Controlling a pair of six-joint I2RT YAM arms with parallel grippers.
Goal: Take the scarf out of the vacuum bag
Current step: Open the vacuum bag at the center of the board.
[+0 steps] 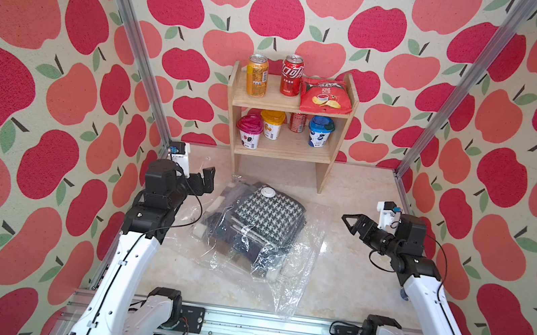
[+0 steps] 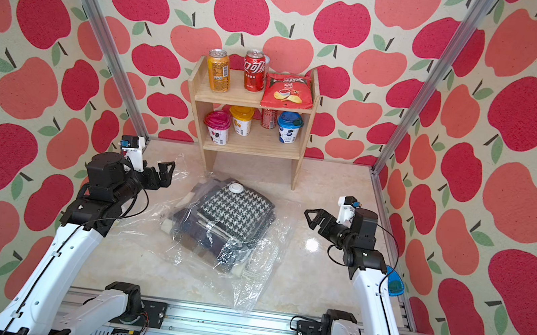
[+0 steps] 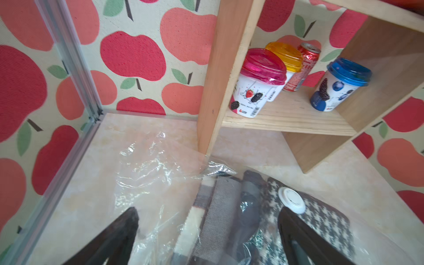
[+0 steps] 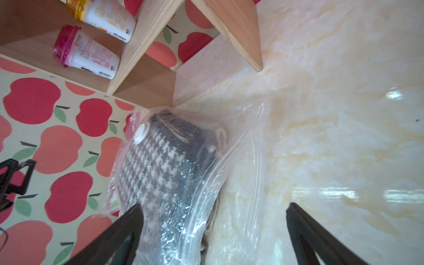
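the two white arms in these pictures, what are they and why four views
They are two robot arms, each ending in a two-fingered hand. Two pictures look down from one overhead camera head; the other two come from wrist cameras, so black fingers show at their edges. On the table lies a clear bag with a white cap, a folded scarf inside. Behind stands a shelf of cans and cups. The left hand and right hand are open, holding nothing.

The 2 arms had white shells with black joints. A thin black cable (image 1: 201,207) looped along the left arm (image 1: 131,263) and the right arm (image 1: 425,301). The left claw (image 1: 204,181) and right claw (image 1: 349,225) were black and angular, beside white camera mounts (image 1: 182,158).
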